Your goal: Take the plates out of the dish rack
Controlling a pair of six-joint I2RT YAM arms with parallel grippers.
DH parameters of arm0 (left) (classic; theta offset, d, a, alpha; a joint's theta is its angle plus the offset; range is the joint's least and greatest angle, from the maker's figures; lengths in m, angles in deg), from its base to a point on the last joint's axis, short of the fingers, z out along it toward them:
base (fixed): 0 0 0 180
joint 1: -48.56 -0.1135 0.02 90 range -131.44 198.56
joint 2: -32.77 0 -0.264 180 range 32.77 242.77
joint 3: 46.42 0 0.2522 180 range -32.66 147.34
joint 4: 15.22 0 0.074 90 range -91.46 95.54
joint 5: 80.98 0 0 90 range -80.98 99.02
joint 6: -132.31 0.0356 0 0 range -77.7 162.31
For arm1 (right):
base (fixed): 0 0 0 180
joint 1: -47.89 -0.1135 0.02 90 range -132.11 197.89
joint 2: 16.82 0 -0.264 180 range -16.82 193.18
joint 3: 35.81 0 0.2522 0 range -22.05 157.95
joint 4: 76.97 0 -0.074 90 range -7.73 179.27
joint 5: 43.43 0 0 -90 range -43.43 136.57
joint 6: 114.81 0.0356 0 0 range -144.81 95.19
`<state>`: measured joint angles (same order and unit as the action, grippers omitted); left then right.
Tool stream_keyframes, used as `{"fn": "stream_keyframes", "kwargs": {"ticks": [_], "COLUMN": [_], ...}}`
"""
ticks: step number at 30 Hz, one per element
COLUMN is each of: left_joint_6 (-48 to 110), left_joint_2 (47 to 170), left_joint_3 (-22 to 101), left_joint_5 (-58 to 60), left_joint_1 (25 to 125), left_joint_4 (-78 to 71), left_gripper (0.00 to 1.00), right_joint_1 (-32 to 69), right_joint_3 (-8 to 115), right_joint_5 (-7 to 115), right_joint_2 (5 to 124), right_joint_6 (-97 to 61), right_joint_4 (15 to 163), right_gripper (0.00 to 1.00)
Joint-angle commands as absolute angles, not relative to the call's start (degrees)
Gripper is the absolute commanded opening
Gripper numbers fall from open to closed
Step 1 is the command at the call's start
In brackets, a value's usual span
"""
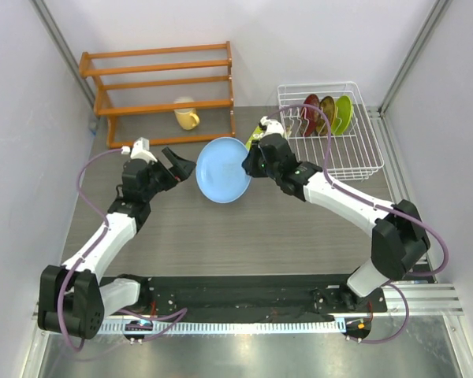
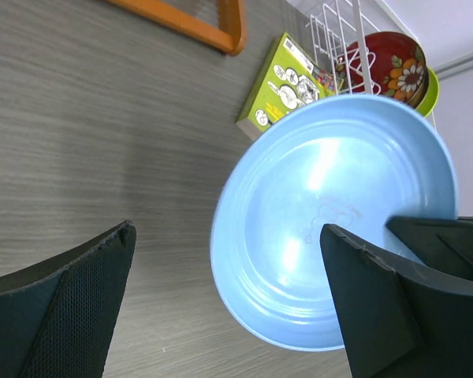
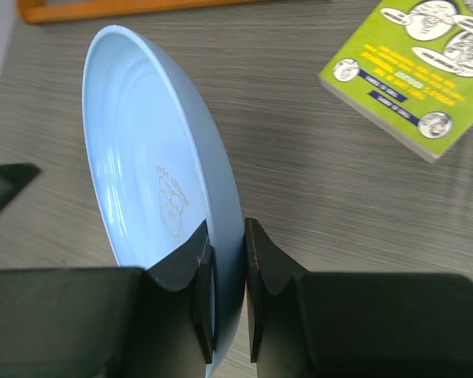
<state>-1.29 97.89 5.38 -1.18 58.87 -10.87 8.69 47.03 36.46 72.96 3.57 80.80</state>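
Right jaws clench one blue plate (image 1: 221, 171); left jaws gape; three plates (image 1: 327, 113) stand in one rack (image 1: 348, 157).

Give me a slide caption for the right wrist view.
Right gripper, jaws clamped on the rim of the light blue plate, held on edge; green booklet beyond.

Grey wood-grain table (image 1: 221, 236) across the middle, matte under soft, even light, shadows faint. Plain pale walls on three sides: back wall (image 1: 315, 39), left wall (image 1: 20, 118), right wall (image 1: 453, 134). A metal post (image 1: 59, 39) climbs the left corner, another the right. An orange wooden shelf (image 1: 162, 79) stands at the far edge. Brushed metal sheet (image 1: 244, 358) along the near edge.
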Motion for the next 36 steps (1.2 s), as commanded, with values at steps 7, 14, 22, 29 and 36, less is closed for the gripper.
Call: {"fn": "stream_keyframes", "kwargs": {"ticks": [7,14,22,29,36], "left_joint_6": [-6.56,-7.97,-7.35,-2.61,1.96], "left_joint_2": [97.19,97.98,98.51,97.02,100.17], "left_joint_3": [-0.31,-1.99,-2.08,0.21,2.14], "left_joint_5": [-3.37,-3.46,-3.02,2.6,8.66], "left_joint_1": [58.58,58.49,58.49,57.62,56.47], "left_joint_4": [-25.18,-29.23,-28.01,-17.64,-4.91], "left_gripper": [0.91,0.44,0.0,0.0,0.0], "right_joint_1": [8.52,8.52,8.69,11.59,15.63], "right_joint_3": [43.61,41.24,41.85,45.1,53.79], "right_joint_5": [45.07,49.99,51.67,39.12,20.31], "right_joint_2": [68.97,69.14,69.32,65.81,64.92], "right_joint_6": [12.88,18.68,19.66,11.06,-4.67], "right_joint_4": [96.2,101.22,101.5,87.45,74.43], "right_gripper": [0.09,0.09,0.33,0.82,0.89]}}
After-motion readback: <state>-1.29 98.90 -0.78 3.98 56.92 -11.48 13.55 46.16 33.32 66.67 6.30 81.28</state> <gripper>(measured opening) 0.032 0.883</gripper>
